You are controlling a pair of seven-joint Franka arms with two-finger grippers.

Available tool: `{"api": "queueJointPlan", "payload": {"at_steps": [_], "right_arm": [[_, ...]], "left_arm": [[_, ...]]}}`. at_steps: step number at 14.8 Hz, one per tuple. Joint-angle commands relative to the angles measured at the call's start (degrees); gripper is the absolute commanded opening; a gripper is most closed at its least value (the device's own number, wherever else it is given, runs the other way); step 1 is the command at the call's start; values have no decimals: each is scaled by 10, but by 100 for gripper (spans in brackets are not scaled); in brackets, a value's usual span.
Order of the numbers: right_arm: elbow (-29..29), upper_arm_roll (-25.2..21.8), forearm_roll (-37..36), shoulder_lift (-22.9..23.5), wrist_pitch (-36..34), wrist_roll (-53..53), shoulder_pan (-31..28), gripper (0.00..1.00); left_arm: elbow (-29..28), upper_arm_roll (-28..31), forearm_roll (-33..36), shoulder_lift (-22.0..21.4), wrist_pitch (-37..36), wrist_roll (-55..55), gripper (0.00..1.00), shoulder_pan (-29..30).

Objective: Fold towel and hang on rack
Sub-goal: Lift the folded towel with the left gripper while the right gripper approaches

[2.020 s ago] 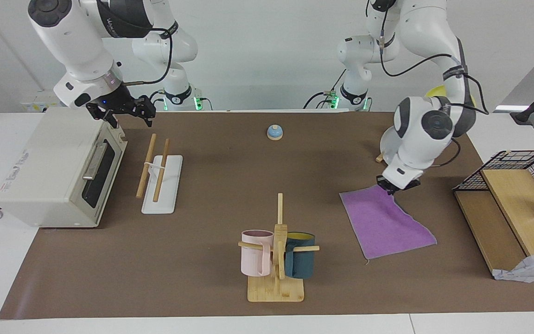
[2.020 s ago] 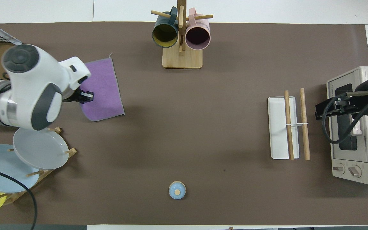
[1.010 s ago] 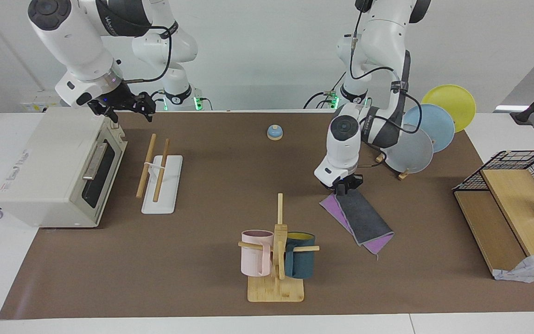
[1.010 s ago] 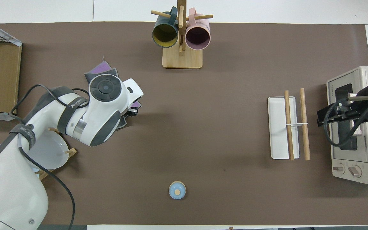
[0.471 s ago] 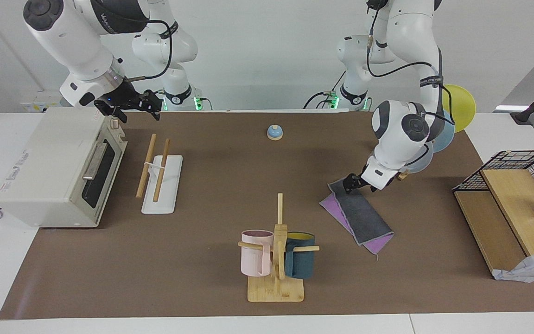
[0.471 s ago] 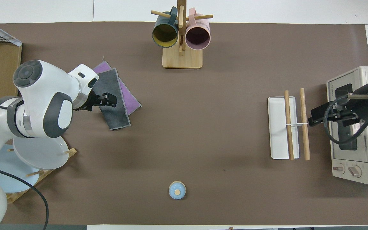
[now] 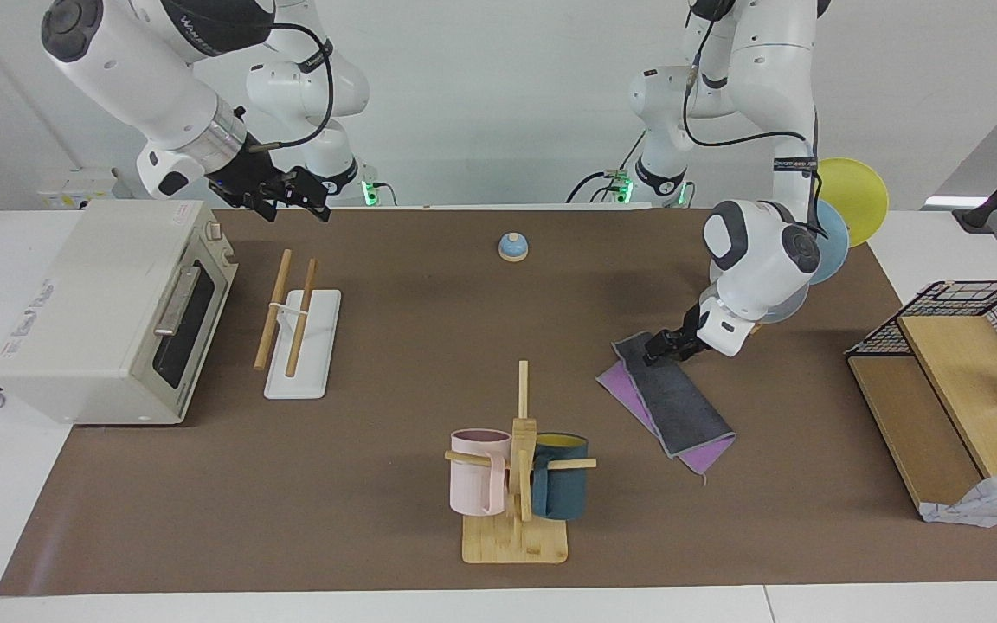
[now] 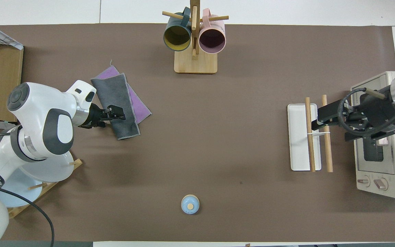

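You have the towel (image 7: pixel 670 402) folded on the surface under the left gripper (image 7: pixel 659 348), fingers apparently open; the rack (image 7: pixel 295 322) is bare, right gripper (image 7: pixel 286 197) open.

I am watching the towel (image 7: pixel 670 402) lying folded on the brown mat right of centre in the frame, its grey face lying over a purple strip. My left gripper (image 7: pixel 661 346) is sitting low at the towel's upper end, tilted toward it; I cannot tell if it is touching. My right gripper (image 7: pixel 286 197) is hanging in the upper left of the frame, above the rack (image 7: pixel 298 326), beside the toaster oven (image 7: pixel 109 307).
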Motion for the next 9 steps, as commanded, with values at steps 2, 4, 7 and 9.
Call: {"api": "queueJointPlan", "payload": {"at_steps": [2,4,7,9], "right_arm": [[-37,1,56,-23,27,66,-3,100],[-41,1,78,-26,41,99,-3,100],[-46,1,99,-27,60,135,-3,100],[-50,1,112,-28,65,148,-3,100]], "left_arm": [[-36,-3,-24,-22,15,9,81,-2],[-43,-3,-24,-23,17,9,76,-3],[-45,-3,-25,-23,18,7,58,-3],[-50,-3,-28,-23,20,6,46,-3]]}}
